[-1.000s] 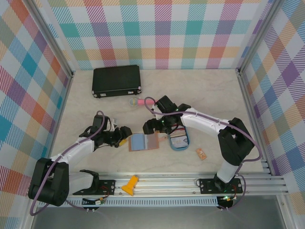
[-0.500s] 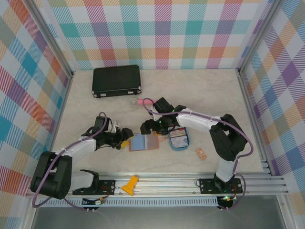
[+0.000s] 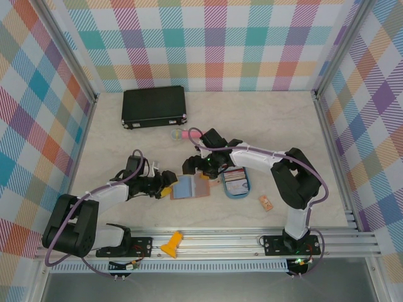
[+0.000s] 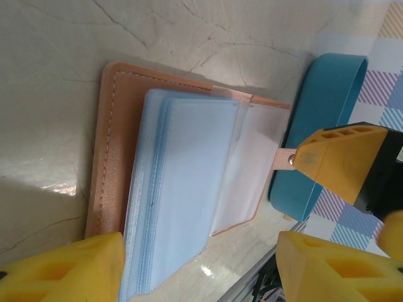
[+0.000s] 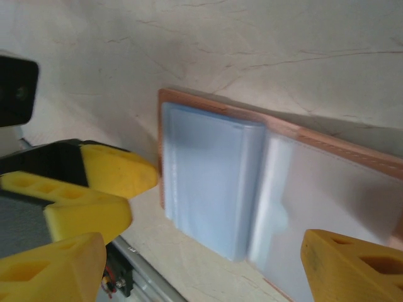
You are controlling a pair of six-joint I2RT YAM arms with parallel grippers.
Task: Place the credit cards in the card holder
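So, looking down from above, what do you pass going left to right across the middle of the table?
left fingers → card holder → blue tray → small orange tag

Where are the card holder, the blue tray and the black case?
card holder [image 3: 189,187], top external view, on its open plastic sleeves.
blue tray [image 3: 237,195], top external view, on its near rim.
black case [image 3: 153,106], top external view, on the middle of its lid.
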